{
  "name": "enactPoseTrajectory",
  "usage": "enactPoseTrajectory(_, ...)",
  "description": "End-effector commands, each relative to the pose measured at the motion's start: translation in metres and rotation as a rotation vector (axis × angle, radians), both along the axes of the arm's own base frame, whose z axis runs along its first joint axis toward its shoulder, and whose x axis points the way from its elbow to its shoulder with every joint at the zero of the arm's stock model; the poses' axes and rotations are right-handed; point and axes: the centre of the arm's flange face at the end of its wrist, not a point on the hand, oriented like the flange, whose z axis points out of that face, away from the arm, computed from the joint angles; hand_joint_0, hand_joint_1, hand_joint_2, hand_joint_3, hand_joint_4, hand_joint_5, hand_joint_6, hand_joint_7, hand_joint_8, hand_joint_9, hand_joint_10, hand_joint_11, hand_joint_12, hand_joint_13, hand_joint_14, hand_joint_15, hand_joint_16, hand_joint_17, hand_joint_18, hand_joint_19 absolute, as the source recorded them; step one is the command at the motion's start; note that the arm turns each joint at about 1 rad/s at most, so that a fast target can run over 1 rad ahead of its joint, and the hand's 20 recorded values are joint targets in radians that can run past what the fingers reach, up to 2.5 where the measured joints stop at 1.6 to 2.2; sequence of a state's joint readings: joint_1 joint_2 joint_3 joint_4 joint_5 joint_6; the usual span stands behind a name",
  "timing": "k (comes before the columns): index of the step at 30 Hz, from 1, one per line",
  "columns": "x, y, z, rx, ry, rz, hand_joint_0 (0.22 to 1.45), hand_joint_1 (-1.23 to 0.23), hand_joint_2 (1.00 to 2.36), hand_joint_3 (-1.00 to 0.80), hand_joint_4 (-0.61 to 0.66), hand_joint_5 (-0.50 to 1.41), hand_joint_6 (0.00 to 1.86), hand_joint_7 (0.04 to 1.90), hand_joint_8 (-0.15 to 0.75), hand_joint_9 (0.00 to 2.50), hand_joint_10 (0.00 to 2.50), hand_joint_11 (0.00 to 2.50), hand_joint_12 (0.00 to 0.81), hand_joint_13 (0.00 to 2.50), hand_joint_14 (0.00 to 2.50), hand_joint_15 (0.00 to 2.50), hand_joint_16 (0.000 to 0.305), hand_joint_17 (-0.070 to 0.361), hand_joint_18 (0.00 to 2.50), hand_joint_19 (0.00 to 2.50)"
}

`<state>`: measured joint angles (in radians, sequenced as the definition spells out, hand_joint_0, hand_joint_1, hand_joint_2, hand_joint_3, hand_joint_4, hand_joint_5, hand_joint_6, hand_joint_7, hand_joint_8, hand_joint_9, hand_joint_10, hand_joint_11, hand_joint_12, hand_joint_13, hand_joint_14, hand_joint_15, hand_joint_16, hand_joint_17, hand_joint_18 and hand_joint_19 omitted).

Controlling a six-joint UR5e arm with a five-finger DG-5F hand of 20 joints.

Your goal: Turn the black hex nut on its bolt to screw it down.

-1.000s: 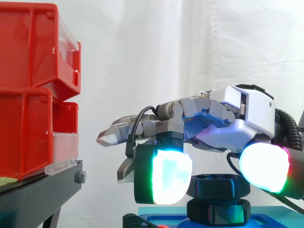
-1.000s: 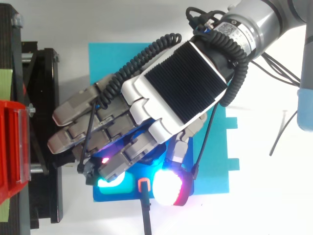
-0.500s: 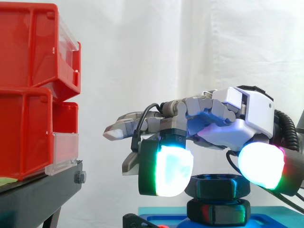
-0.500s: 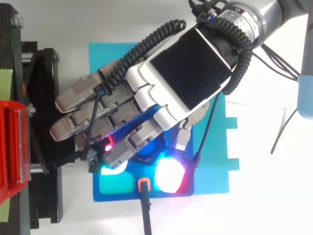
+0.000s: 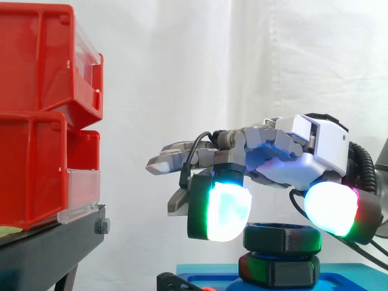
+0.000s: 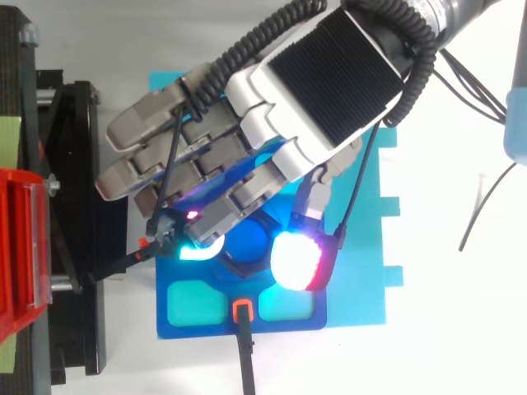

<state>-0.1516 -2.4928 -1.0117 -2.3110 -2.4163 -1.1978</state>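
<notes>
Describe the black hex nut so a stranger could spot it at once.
Right of the red bins, a blue plate lies under the hand. The black hex nut stands over that plate, between the hand's two glowing pads. It is the upper of two stacked black hex pieces.

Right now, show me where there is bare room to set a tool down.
Widest free patch: the white tabletop right of the cyan plate. A narrower bare strip of that plate lies right of the blue base. Crowded: the hand pinching the black hex nut, beside the black stand.
</notes>
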Motion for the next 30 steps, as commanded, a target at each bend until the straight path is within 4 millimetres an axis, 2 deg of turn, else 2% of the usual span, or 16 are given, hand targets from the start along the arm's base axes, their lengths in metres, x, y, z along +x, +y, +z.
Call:
enactPoseTrajectory(1, -0.002, -0.006, 0.001, -0.002, -0.006, 0.012, 0.44, -0.35, 1.0, -0.5, 0.12, -0.14, 0.57, 1.14, 0.2, 0.69, 0.01, 0.35, 0.106, 0.37, 0.01, 0.16, 0.013, 0.03, 0.0, 0.39)
enactPoseTrajectory(8, -0.003, -0.015, 0.003, 0.014, -0.007, 0.017, 0.42, -0.27, 1.0, -0.5, 0.13, -0.14, 0.57, 1.13, 0.21, 0.69, 0.01, 0.34, 0.114, 0.37, 0.01, 0.15, 0.015, 0.034, 0.0, 0.39)
enactPoseTrajectory(19, -0.008, -0.032, 0.007, 0.023, -0.01, 0.03, 0.42, -0.26, 1.0, -0.5, 0.14, -0.14, 0.56, 1.14, 0.214, 0.69, 0.01, 0.35, 0.115, 0.36, 0.01, 0.15, 0.015, 0.035, 0.0, 0.39)
enactPoseTrajectory(22, -0.003, -0.026, 0.015, 0.034, -0.018, 0.051, 0.42, -0.26, 1.0, -0.5, 0.14, -0.14, 0.55, 1.15, 0.212, 0.69, 0.01, 0.34, 0.116, 0.36, 0.01, 0.16, 0.015, 0.035, 0.0, 0.39)
enactPoseTrajectory(27, 0.001, -0.013, 0.016, 0.048, -0.002, 0.06, 0.42, -0.26, 1.0, -0.5, 0.14, -0.13, 0.54, 1.16, 0.208, 0.69, 0.01, 0.35, 0.116, 0.36, 0.01, 0.15, 0.015, 0.035, 0.0, 0.39)
enactPoseTrajectory(30, 0.008, 0.003, 0.018, 0.066, 0.0, 0.058, 0.42, -0.26, 1.0, -0.5, 0.14, -0.13, 0.54, 1.16, 0.211, 0.69, 0.01, 0.34, 0.116, 0.36, 0.01, 0.15, 0.015, 0.035, 0.0, 0.39)
